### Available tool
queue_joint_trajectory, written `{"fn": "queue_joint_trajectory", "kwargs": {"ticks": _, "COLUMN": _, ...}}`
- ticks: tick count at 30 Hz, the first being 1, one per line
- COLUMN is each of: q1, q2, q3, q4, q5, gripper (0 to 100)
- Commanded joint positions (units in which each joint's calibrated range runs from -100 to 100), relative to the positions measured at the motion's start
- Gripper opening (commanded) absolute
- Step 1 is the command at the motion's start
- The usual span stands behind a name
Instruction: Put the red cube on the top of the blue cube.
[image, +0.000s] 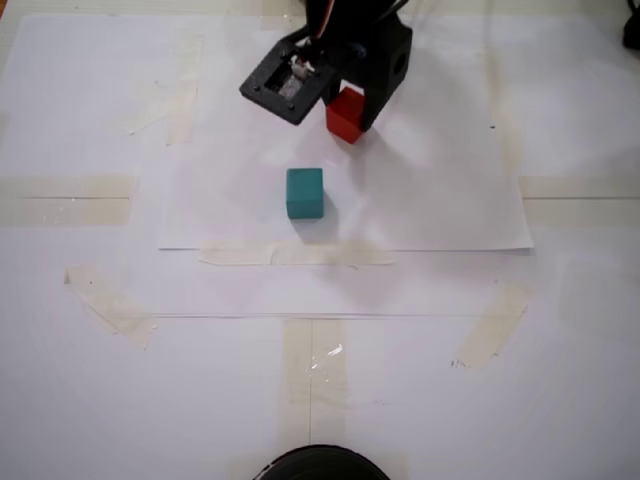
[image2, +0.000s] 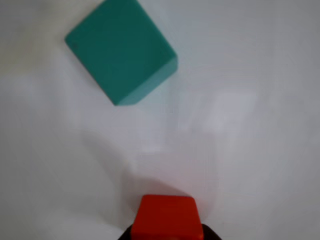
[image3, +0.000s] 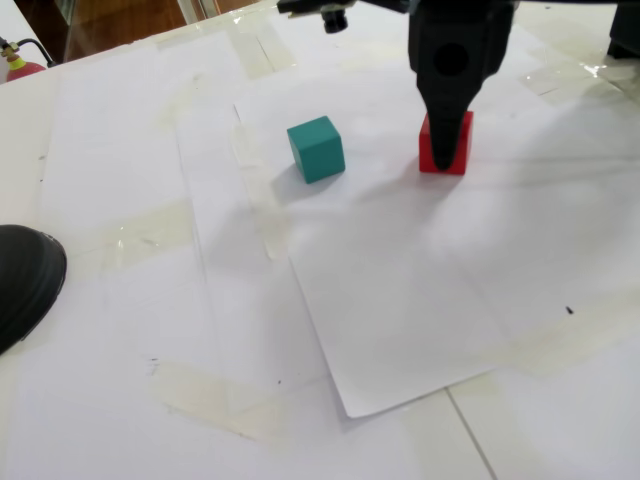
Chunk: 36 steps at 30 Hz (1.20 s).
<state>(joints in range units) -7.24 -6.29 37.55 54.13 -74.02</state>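
The red cube (image: 343, 120) is between the jaws of my black gripper (image: 352, 112) at the back of the white sheet. In a fixed view a finger (image3: 449, 120) covers the middle of the red cube (image3: 430, 155), which is at or just above the paper. The wrist view shows the red cube (image2: 166, 217) at the bottom edge, gripped, with the gripper (image2: 167, 236) barely visible. The blue cube (image: 304, 192), teal, stands free on the paper in front of the gripper, a little to its left. It also shows in the wrist view (image2: 120, 50) and in a fixed view (image3: 316, 148).
White paper sheets (image: 420, 210) are taped to the table with strips of tape (image: 296, 254). A dark round object (image: 318, 464) sits at the near edge and shows in the other fixed view (image3: 25, 280) at left.
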Motion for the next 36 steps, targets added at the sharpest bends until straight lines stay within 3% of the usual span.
{"fn": "queue_joint_trajectory", "kwargs": {"ticks": 1, "q1": 0.05, "q2": -1.18, "q3": 0.17, "q4": 2.01, "q5": -0.83, "gripper": 10}}
{"fn": "queue_joint_trajectory", "kwargs": {"ticks": 12, "q1": 0.35, "q2": -2.72, "q3": 0.08, "q4": 4.29, "q5": 3.57, "gripper": 5}}
{"fn": "queue_joint_trajectory", "kwargs": {"ticks": 30, "q1": 4.74, "q2": -4.61, "q3": -10.36, "q4": 5.19, "q5": 24.32, "gripper": 5}}
{"fn": "queue_joint_trajectory", "kwargs": {"ticks": 36, "q1": 5.72, "q2": -5.38, "q3": -15.08, "q4": 9.59, "q5": 26.91, "gripper": 5}}
